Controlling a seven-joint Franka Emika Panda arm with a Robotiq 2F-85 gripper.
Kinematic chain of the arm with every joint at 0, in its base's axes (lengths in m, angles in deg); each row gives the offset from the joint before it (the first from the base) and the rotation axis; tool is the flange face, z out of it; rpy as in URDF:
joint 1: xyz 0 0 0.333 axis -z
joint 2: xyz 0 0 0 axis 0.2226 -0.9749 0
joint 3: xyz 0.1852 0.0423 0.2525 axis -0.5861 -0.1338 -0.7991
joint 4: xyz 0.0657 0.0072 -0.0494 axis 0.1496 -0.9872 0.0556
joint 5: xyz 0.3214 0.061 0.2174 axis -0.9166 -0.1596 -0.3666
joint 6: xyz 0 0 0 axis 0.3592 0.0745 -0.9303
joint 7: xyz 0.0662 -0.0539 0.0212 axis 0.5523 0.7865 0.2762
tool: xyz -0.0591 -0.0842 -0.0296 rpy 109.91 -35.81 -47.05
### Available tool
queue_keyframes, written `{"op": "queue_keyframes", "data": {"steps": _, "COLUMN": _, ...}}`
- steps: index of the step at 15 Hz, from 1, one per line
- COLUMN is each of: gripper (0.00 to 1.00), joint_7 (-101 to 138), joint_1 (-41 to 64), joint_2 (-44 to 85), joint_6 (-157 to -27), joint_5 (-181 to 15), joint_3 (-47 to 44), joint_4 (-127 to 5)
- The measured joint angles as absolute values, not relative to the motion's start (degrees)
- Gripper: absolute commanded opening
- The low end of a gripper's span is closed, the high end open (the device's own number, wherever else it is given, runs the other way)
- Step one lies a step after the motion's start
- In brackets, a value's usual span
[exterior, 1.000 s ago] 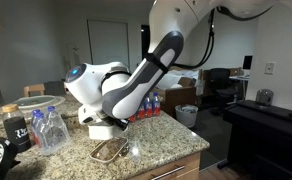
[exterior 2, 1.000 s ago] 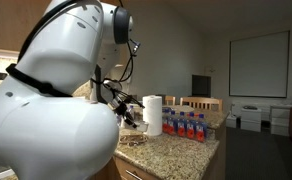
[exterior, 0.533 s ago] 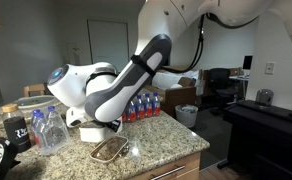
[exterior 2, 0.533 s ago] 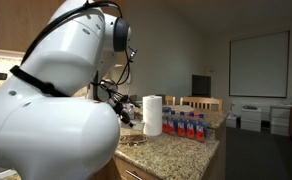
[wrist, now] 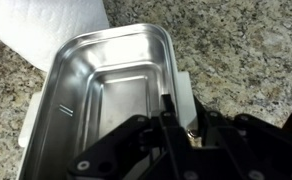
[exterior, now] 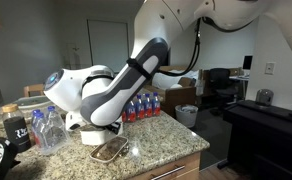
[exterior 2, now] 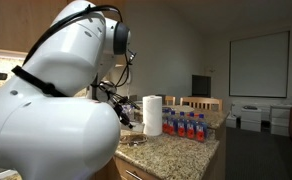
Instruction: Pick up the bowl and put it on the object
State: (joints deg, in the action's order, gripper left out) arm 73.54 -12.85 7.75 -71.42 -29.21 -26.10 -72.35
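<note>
In the wrist view the bowl fills the left and middle of the frame: rounded-square, white rim, shiny grey inside. My gripper is shut on its right wall, one finger inside and one outside. Speckled granite shows all around the bowl, and I cannot tell whether it rests on the counter or hangs just above it. The object, a low oval tray with a thin pale rim, lies on the counter near the front edge, just under the bent arm. It also shows as the tray in front of the paper towel roll. The tray is out of the wrist view.
A tall white paper towel roll stands behind the tray, and its white sheet shows beyond the bowl. Red-labelled bottles line the back. Clear plastic bottles and a black mug stand on one side. The counter's front edge is close.
The arm has shifted slightly sideways over the counter towards the clear bottles, still gripping the bowl, and the oval tray shows about as before. The tray itself has not moved.
</note>
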Motion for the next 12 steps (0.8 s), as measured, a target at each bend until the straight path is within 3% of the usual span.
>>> {"op": "queue_keyframes", "data": {"steps": 12, "gripper": 0.05, "joint_7": 72.3, "joint_1": -15.1, "joint_2": 4.2, "joint_6": -67.7, "joint_5": -29.2, "joint_3": -26.0, "joint_4": -70.9}}
